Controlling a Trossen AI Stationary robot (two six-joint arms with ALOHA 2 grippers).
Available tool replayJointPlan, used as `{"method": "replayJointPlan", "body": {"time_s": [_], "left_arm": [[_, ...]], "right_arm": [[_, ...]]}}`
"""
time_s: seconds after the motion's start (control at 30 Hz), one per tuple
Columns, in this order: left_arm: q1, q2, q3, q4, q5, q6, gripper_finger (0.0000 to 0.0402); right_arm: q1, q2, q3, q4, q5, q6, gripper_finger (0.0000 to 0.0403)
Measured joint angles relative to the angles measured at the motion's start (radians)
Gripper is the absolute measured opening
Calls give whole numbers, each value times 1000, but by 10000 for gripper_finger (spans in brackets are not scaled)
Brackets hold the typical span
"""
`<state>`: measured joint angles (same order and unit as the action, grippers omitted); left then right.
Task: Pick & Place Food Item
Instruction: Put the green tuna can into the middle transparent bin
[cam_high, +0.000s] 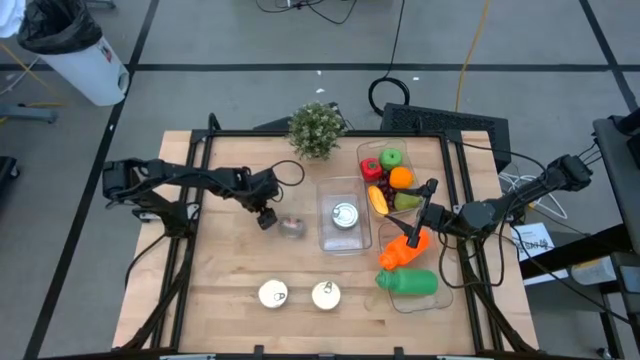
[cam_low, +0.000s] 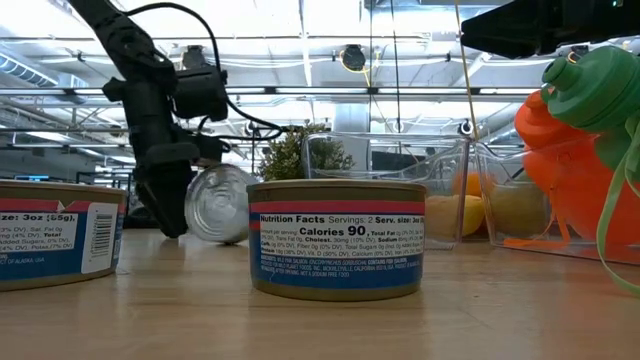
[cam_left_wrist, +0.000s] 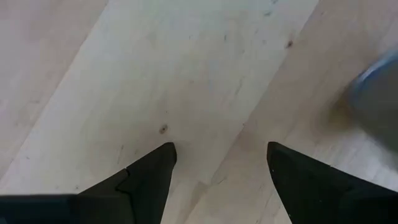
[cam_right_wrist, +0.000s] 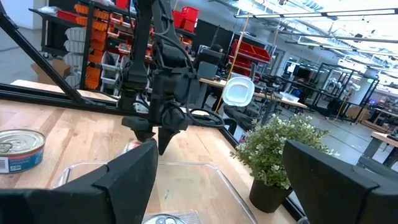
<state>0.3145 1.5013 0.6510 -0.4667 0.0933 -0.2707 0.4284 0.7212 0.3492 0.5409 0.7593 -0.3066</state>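
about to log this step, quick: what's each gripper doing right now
Left gripper: open, empty, pointing down at the table beside the tipped can.
Right gripper: open, empty, above the fruit bin.

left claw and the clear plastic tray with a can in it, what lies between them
In the high view, a silver tin can lying on its side sits between the left claw and the clear plastic tray; the rest is bare wooden tabletop.

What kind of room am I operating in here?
Probably a robotics lab or workshop floor: red storage bins on racks, rows of workbenches under open ceiling lights, and cables trailing across the floor behind the table.
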Motion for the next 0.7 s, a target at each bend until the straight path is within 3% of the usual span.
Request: {"method": "replayJointPlan", "body": {"time_s": [0.43,0.7], "left_arm": [[-3,-30,-8,117,38,7,273],[-92,-205,-8,145,57,-57,273]], "right_arm": [[-2,0,0,0,0,7,325],[-2,0,0,0,0,2,325]]}}
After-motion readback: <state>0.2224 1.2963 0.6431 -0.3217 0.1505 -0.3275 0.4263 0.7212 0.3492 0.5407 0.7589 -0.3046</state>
